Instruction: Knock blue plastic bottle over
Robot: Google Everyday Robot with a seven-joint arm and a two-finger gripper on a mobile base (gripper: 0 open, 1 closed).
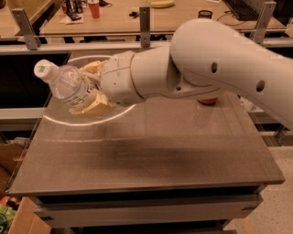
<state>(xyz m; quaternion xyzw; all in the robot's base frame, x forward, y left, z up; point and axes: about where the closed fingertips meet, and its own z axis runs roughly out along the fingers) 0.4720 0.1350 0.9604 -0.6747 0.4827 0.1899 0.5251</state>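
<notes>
Nearest: the table [160,155], grey-brown top, w/ a shelf under its front edge. A cardboard box [20,219] sits on the floor at the btm-left corner. A broad dark shadow lies across the mid table.

Next back, left side: the bottle [68,87], clear plastic, tilted hard w/ its white cap up and to the left of frame. The claw [88,89] is clamped on its lower body: one tan finger [94,68] above, the other below, both touching the plastic. The bottle's base is hidden by the fingers, but the bottle is clear of the table. A thin bright ring [121,113] shows on the table just under and around bottle + claw.

The arm [219,59], big and white, runs from the claw across to the right edge and blocks most of the table's rear. A red can [208,101] peeks out under it, only its bottom rim showing; well apart from the bottle.

Writing: the cap carries a small green mark, not readable. The bottle's label is partly covered by the fingers; the can's print is hidden by the arm.

Farthest: grey metal posts [145,20] on a rail, then a far table [119,20] w/ a red cup [94,8], a banana [160,3], a dark cup [206,13] and a keyboard [240,7].
</notes>
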